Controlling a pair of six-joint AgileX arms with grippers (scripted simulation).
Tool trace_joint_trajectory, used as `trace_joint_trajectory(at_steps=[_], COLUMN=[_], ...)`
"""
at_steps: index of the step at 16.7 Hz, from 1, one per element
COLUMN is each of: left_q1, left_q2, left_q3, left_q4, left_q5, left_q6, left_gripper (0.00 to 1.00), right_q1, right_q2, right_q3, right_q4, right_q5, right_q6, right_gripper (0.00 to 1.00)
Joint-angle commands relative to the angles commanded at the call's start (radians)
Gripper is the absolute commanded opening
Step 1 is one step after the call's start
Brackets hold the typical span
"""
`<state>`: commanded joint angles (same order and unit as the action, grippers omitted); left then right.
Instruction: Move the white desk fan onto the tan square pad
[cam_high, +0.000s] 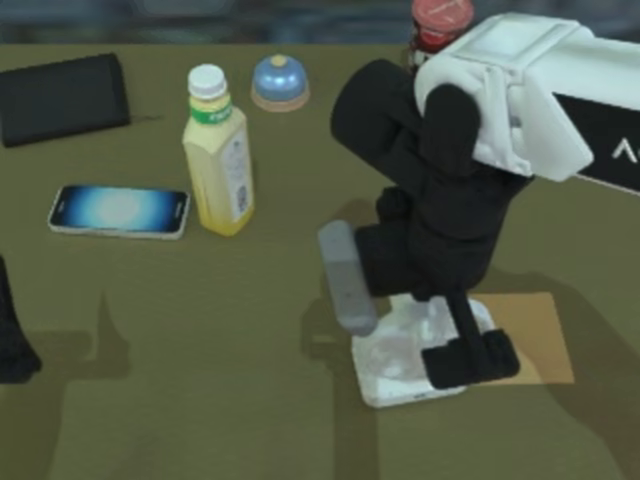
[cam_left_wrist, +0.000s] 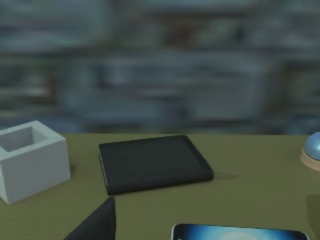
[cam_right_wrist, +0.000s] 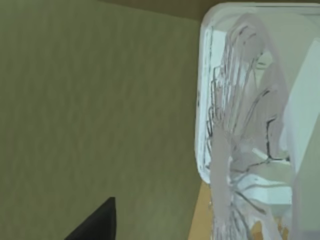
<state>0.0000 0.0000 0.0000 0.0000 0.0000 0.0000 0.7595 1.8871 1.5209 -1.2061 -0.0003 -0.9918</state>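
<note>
The white desk fan (cam_high: 400, 355) stands at the table's right front. Its rounded base overlaps the left part of the tan square pad (cam_high: 535, 335), and the base's left portion reaches past the pad onto the table. My right gripper (cam_high: 472, 360) hangs low over the fan's right side and is open. In the right wrist view the translucent grille (cam_right_wrist: 235, 150) and white base fill one side, with tan pad (cam_right_wrist: 202, 215) beneath them. One black finger (cam_right_wrist: 100, 222) stays apart from the fan. My left gripper (cam_high: 12, 345) sits parked at the left edge, open.
A yellow bottle with a white cap (cam_high: 220, 160) stands left of centre, beside a lit phone (cam_high: 120, 210). At the back are a black rectangular pad (cam_high: 62, 98), a blue-domed bell (cam_high: 279, 82) and a red-topped jar (cam_high: 440, 22). A white open box (cam_left_wrist: 30, 160) shows in the left wrist view.
</note>
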Motion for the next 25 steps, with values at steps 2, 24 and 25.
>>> trace_joint_trajectory(at_steps=[2, 24, 25], left_q1=[0.000, 0.000, 0.000], left_q2=[0.000, 0.000, 0.000], left_q3=[0.000, 0.000, 0.000], left_q4=[0.000, 0.000, 0.000], left_q5=[0.000, 0.000, 0.000], left_q6=[0.000, 0.000, 0.000], left_gripper=[1.00, 1.00, 1.00], right_q1=[0.000, 0.001, 0.002], right_q2=[0.000, -0.006, -0.006], right_q3=[0.000, 0.044, 0.074], right_q4=[0.000, -0.043, -0.072], right_q5=[0.000, 0.000, 0.000], right_q6=[0.000, -0.002, -0.001], right_gripper=[0.77, 0.00, 0.00])
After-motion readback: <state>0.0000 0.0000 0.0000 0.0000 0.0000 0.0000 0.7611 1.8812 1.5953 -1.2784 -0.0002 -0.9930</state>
